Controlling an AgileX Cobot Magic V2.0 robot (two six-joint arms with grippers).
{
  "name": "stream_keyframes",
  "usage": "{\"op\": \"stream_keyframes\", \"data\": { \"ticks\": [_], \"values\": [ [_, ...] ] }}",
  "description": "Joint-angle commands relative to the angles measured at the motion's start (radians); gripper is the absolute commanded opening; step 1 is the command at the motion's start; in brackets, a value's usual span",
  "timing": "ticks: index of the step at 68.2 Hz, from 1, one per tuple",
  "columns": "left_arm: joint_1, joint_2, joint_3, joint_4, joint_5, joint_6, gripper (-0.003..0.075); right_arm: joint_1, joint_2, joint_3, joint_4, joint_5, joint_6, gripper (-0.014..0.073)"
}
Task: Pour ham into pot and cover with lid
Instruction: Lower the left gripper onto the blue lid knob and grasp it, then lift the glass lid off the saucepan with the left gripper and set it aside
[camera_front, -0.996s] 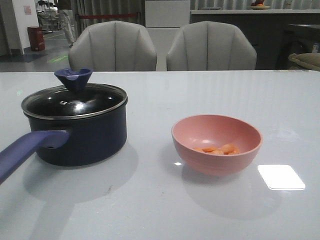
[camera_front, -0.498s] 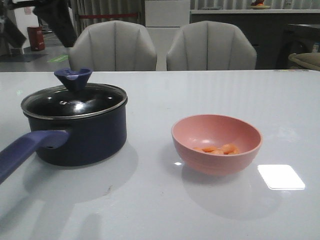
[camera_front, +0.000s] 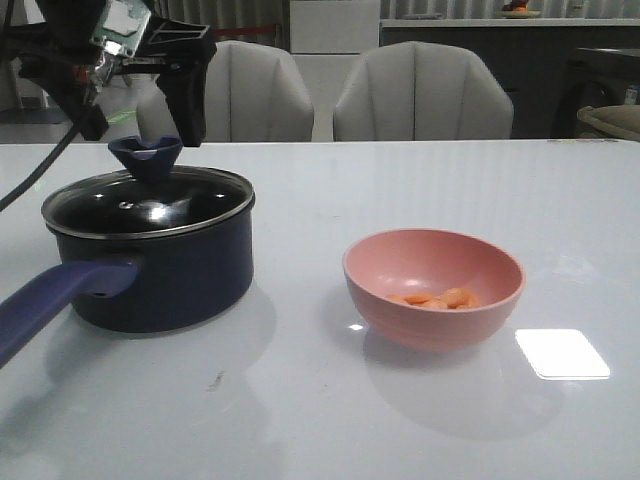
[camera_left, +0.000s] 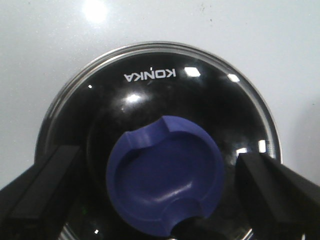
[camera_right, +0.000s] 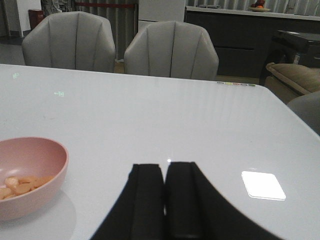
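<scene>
Currently, front view: left gripper (camera_front: 135, 110) hangs above the lid (camera_front: 150, 200), jaws apart, one finger (camera_front: 188, 90) showing clearly behind and right of the knob (camera_front: 146, 155); the other is partly hidden. Lid sits on the pot (camera_front: 165, 265), so step in hand is judged to be lid removal, before any pouring. To do it well: come straight down until the fingers flank the knob at its narrow waist under the flare, close there, then lift vertically so the rim clears the pot without dragging it. Pot handle (camera_front: 50, 295) points toward the camera and left; keep clear of it. Bowl (camera_front: 433, 285) stands well apart on the table (camera_front: 400, 190), to the right of the pot, with the ham (camera_front: 438, 297) in its bottom: a few orange-pink chunks, small against the bowl.

Left wrist view: knob centred between the two fingers (camera_left: 42, 192), neither touching it. Alignment looks good; gap on each side roughly even. Knob is dark blue, dished top with two notches in its edge. Lid is glass, metal rim, dark interior beneath, glare spots across it; printed lettering near the rim.

Right wrist view: right gripper (camera_right: 164, 187) has its jaws together, holding nothing, low over the table. Bowl at the edge of frame beside it, ham visible inside. Judged idle until the lid is off.
</scene>
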Motion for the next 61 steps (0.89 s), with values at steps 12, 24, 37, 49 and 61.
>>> {"op": "stream_keyframes", "data": {
  "ticks": [12,24,37,49,61],
  "values": [
    [-0.005,0.011,-0.081,-0.007,0.012,-0.02,0.0639,-0.007,-0.021,-0.005,-0.014,-0.084,0.001,0.0146],
    [-0.005,0.05,-0.104,-0.01,0.066,-0.02,0.0432,-0.007,-0.021,-0.005,-0.014,-0.084,0.001,0.0146],
    [-0.005,0.058,-0.143,-0.01,0.075,-0.02,0.028,-0.007,-0.021,-0.005,-0.014,-0.084,0.001,0.0146],
    [-0.005,0.019,-0.194,-0.01,0.099,-0.02,0.0279,-0.007,-0.021,-0.005,-0.014,-0.084,0.001,0.0146],
    [-0.005,-0.062,-0.171,0.077,0.123,-0.02,0.0279,-0.007,-0.021,-0.005,-0.014,-0.084,0.001,0.0146]
  ]
}}
